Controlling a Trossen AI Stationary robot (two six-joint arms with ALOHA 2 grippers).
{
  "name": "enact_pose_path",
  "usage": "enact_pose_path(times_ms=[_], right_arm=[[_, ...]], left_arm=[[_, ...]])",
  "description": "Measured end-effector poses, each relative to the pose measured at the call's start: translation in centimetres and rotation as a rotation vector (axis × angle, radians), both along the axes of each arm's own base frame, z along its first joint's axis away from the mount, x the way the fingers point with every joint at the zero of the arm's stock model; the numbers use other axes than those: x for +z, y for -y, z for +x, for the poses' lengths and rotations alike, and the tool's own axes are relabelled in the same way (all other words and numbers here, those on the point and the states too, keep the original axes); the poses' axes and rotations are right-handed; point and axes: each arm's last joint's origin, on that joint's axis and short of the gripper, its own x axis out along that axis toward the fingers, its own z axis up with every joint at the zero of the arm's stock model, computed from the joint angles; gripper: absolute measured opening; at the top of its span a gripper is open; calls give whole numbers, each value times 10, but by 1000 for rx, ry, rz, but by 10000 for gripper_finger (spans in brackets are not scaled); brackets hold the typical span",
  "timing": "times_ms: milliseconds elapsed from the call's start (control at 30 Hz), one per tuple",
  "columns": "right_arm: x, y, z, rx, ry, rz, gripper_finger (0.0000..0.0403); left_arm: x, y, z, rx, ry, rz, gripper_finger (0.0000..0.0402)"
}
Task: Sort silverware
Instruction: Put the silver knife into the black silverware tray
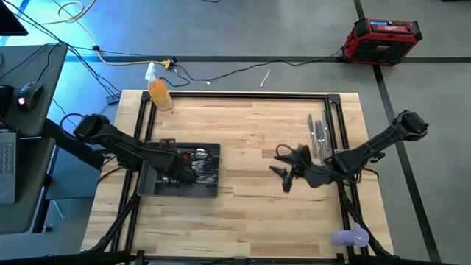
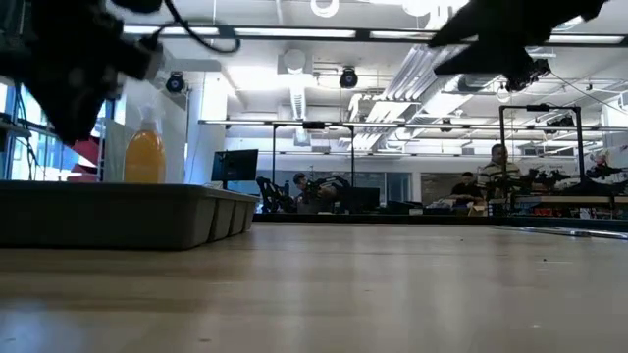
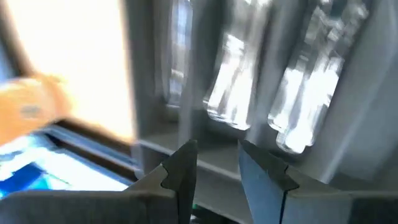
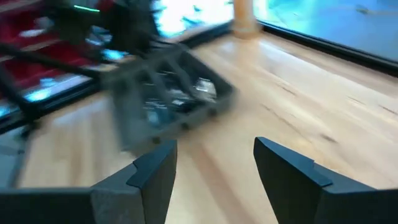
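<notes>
High view shows the left tool [image 1: 179,171] hanging over the dark grey tray [image 1: 158,188], which lies on the wooden bench [image 1: 243,221]. Left wrist view looks down into the tray's compartments, where shiny silverware [image 3: 233,93] lies in at least two neighbouring slots; this tool's fingers [image 3: 180,174] stand a little apart with nothing between them. From above, more of the sorted silverware [image 1: 200,163] glints inside the tray, on the side of the tray away from the left arm's base.

Well away from the tray, across the bench, a small row of unsorted silverware [image 1: 318,136] lies beside the black frame rail [image 1: 335,125]. The right tool [image 1: 285,168] is between the tray and that row, nearer the row. Right wrist view shows its fingers [image 4: 152,171] about half open and empty, with the tray [image 4: 168,99] farther off.

An orange bottle [image 1: 159,92] stands on the bench beyond the tray's far side; low view shows it [image 2: 144,147] behind the tray wall [image 2: 118,216].
</notes>
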Motion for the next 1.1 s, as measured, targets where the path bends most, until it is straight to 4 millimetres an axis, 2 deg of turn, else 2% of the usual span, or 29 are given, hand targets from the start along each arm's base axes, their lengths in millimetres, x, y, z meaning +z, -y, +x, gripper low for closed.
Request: enact_pose_path(times_ms=[100,233,367,533,667,833,933,1033,1100], right_arm=[[-9,23,-8,-105,-133,40,204],[-26,66,-21,-322,-369,192,204],[-38,105,-35,-526,-562,279,204],[-41,144,-45,-664,-623,368,204],[-46,162,-50,-715,-656,416,199],[-58,177,-47,-807,-691,385,150],[-68,186,-40,-823,-702,353,99],[-79,195,-35,-836,-731,326,30],[-87,200,-34,-856,-766,314,10]], left_arm=[[19,7,3,-11,170,120,99],[41,14,5,-28,459,223,99],[57,20,14,-41,714,173,99],[67,28,30,-123,855,74,99],[66,34,38,-180,875,24,99],[61,36,42,-191,858,39,99],[56,36,43,-190,857,52,99],[53,36,42,-195,832,63,99],[53,36,42,-195,833,63,99]])
